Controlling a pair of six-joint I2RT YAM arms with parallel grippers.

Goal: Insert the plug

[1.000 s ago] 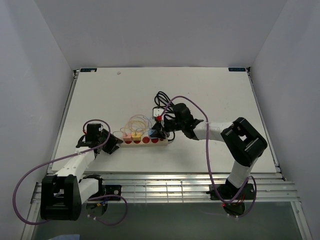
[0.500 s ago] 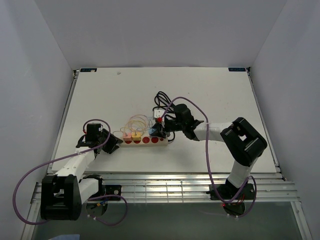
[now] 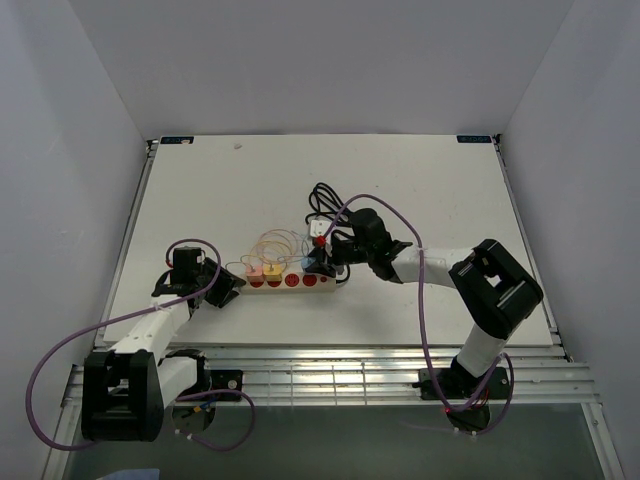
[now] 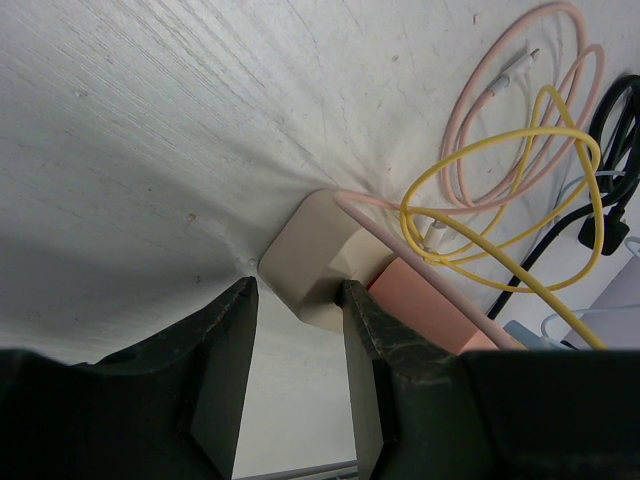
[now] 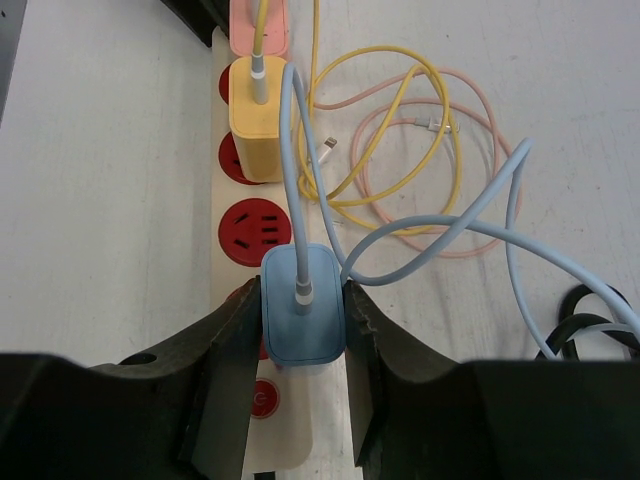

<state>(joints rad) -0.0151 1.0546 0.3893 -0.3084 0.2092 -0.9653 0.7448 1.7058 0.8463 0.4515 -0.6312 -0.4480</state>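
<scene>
A cream power strip (image 3: 290, 281) with red sockets lies mid-table, also in the right wrist view (image 5: 236, 300). My right gripper (image 5: 303, 320) is shut on the blue plug (image 5: 303, 305), which stands upright over a red socket next to the strip's power button (image 5: 262, 398). The prongs are hidden. A yellow plug (image 5: 258, 115) and a pink plug (image 5: 258, 25) sit in sockets further along, with one empty socket (image 5: 258, 230) between. My left gripper (image 4: 298, 300) is open at the strip's far end (image 4: 315, 255); its right finger touches that end.
Coiled yellow (image 5: 385, 150), pink (image 5: 440, 190) and light blue (image 5: 480, 225) cables lie beside the strip. A black cable (image 3: 325, 195) and a white adapter (image 3: 316, 226) lie behind it. White walls enclose the table.
The right arm's elbow has shifted right and the arm has stretched out lower, with its gripper still on the blue plug at the strip. The left arm has not moved.
</scene>
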